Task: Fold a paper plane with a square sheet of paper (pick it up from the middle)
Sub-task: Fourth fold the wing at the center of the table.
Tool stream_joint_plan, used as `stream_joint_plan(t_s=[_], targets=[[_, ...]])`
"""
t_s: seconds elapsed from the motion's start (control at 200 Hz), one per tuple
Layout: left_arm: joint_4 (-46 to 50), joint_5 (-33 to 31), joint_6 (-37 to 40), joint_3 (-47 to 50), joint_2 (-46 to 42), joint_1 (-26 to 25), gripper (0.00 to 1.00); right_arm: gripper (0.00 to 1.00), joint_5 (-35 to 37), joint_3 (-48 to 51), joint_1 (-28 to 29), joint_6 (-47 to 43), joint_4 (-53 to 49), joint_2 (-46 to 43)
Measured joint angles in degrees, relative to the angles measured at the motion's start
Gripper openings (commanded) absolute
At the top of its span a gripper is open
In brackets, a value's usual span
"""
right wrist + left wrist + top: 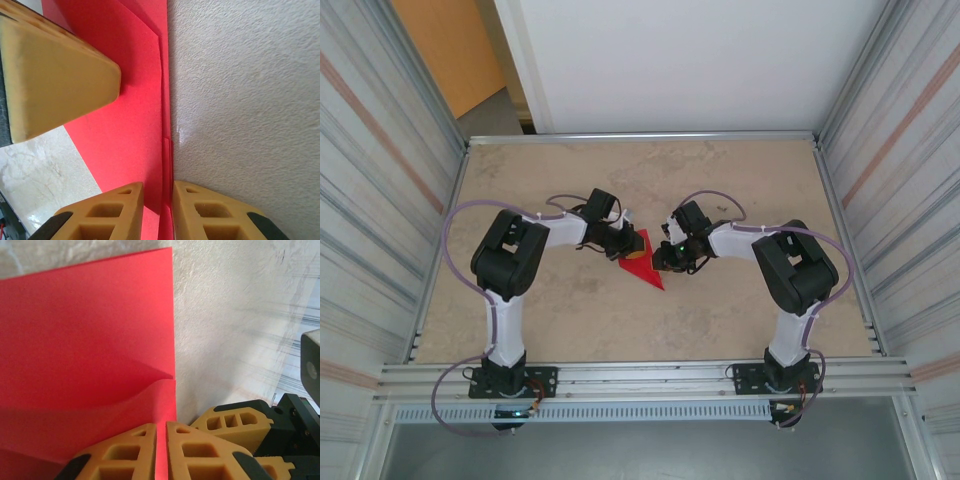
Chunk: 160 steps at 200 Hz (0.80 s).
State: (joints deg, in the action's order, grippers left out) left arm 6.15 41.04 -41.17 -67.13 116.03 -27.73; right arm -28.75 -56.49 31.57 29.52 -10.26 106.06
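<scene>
**Q:** Where's the paper?

**Me:** From above, the red sheet of paper (642,262) lies at the ctr of the table (740,180). It sits btwn my two arms, which both bend inward and meet over it. It looks like a triangle, w/ its point aimed near and a bit right. It's partly folded, not one flat layer.

**Q:** What are yr left jaws doing?

**Me:** My left gripper (626,240) is at the sheet's edge. In the left wrist view my two tan fingers (125,455) are pressed almost together at the bottom. Only a thin red sliver shows btwn them, so I'm pinching the paper's edge. Red paper covers the left half of that view, w/ a straight edge running up the middle. A soft raised fold bulges just above my fingertips. Pale, rough tabletop lies right of the edge. One tan finger of my other gripper shows there at lower right, just beside mine.

**Q:** And the right jaws?

**Me:** My right gripper (666,256) is at the sheet's right side, close to the left one. In the right wrist view its jaws are nearly closed at the bottom, clamped on the paper's edge. Red layers fill the narrow gap btwn them. At least two stacked layers show along that straight edge. A left-gripper finger hangs over the red paper at upper left. Can't tell if it touches.
</scene>
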Motion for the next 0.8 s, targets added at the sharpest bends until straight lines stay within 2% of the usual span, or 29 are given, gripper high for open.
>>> stream_joint_plan(t_s=[0.551, 0.802], targets=[[0.5, 1.1, 0.1, -0.7, 1.4, 0.0, 0.12, 0.21, -0.1, -0.3, -0.1, 0.0, -0.4, 0.3], [1.7, 0.9, 0.6, -1.1, 1.5, 0.0, 0.12, 0.34, 2.4, 1.2, 0.2, 2.6, -0.3, -3.1]])
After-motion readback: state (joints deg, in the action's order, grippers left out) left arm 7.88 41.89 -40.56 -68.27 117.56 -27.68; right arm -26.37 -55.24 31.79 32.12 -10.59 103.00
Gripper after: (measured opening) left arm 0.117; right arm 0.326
